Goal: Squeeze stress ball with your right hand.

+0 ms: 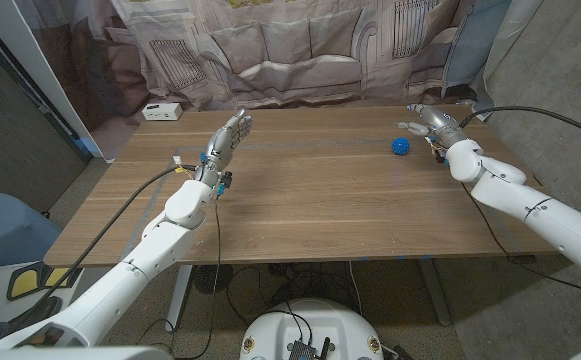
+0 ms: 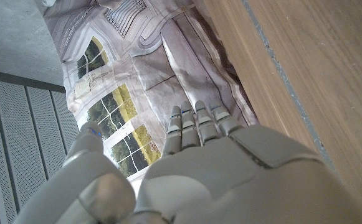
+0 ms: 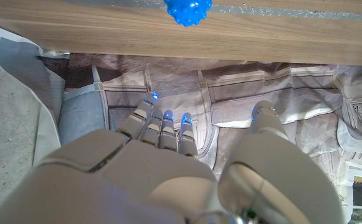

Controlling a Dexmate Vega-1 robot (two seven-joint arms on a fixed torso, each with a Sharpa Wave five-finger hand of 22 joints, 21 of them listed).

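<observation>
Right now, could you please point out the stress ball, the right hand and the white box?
stress ball (image 1: 400,146): head view, middle of the blue ball.
right hand (image 1: 432,122): head view, middle of the hand.
white box (image 1: 161,111): head view, its top face.

Table (image 1: 310,190) is showing matt wood-grain, smooth finish. Stress ball (image 1: 400,146) is looking like blue rubbery plastic, knobbly surface. Both the left hand (image 1: 227,140) and right hand (image 1: 432,123) are reading as smooth grey plastic, slight sheen. Backdrop (image 1: 290,50) is hanging as printed, creased cloth.
</observation>
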